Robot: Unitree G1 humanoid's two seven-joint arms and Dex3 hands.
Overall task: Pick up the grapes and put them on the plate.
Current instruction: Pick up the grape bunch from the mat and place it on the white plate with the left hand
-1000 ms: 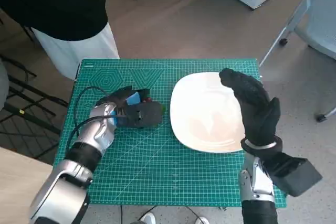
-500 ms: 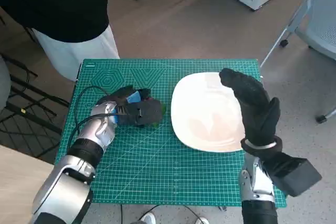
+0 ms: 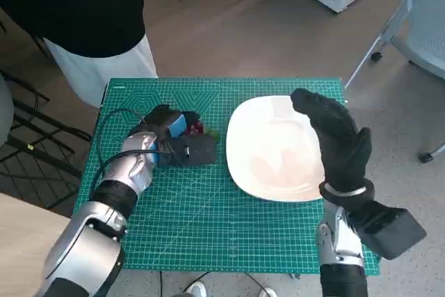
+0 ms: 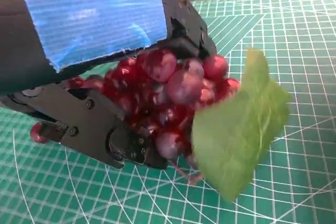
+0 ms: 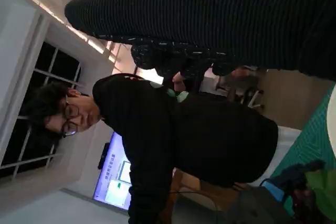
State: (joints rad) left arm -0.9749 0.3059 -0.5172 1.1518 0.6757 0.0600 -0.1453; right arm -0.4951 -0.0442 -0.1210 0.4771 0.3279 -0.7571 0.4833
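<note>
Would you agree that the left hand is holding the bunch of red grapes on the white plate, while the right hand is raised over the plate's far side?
Not quite: the left hand holds the grapes above the green mat, left of the plate, as the head view shows. The right hand is indeed raised over the plate's right side.

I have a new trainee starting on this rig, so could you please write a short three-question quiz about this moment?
1. True or false: the bunch of red grapes with a green leaf already lies on the round white plate.
2. Which hand grips the grapes? A) the blue-taped black left hand B) the black-gloved right hand
3. Fill in: the plate rests on the green ____ mat.

Key: 1 false; 2 A; 3 cutting.
</note>
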